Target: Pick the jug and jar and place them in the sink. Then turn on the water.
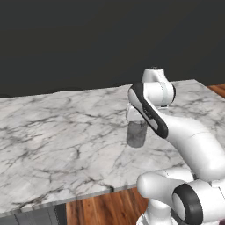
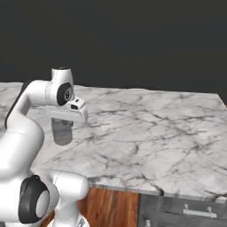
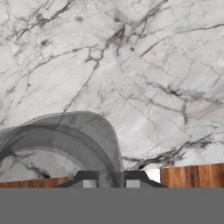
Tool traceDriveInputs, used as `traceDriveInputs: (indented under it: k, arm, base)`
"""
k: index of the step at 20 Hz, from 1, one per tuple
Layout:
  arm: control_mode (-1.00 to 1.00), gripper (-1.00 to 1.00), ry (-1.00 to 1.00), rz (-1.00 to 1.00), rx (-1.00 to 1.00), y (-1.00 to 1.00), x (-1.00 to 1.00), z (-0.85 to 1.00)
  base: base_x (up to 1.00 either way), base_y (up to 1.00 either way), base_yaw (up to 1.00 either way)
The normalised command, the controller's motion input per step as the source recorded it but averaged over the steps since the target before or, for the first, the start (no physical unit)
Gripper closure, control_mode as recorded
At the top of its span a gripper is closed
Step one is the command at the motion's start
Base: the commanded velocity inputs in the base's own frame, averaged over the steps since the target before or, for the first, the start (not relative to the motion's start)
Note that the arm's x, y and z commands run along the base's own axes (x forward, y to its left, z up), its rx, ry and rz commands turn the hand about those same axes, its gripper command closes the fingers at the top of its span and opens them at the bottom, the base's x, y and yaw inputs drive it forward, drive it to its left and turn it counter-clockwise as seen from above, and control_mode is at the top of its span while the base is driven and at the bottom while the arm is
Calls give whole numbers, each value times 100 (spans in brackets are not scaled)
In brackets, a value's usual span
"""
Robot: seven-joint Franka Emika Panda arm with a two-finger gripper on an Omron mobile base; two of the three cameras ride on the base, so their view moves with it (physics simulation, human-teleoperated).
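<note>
The jar [image 1: 136,135], dark grey and translucent, is held in my gripper above the marble counter [image 1: 61,132]. My gripper [image 1: 136,123] comes straight down onto its top, and the white hand hides the jar's neck. From the right base view the jar [image 2: 62,134] hangs directly under the gripper [image 2: 62,122]. Looking along the hand, the jar [image 3: 61,140] lies low and left, and my gripper [image 3: 111,183] has its two tips close together astride the jar's right wall. The jug, the sink and the water are out of view.
The marble counter [image 2: 155,133] stretches wide to both sides of the jar, against a dark back wall. Its front edge runs just below the jar, with wooden floor [image 1: 105,206] beneath. Dark cabinet drawers [image 2: 186,213] sit under the counter at right.
</note>
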Motion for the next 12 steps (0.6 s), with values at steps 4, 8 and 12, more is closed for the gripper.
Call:
traceDriveInputs:
  k: [4, 8, 12]
  arm:
    - [-100, 100, 0, 0, 0, -33, -62, 23]
    - [-100, 100, 0, 0, 0, -30, -50, 27]
    - [-100, 100, 0, 0, 0, -9, -21, 44]
  base:
    - [0, 0, 0]
    - [0, 0, 0]
    - [0, 0, 0]
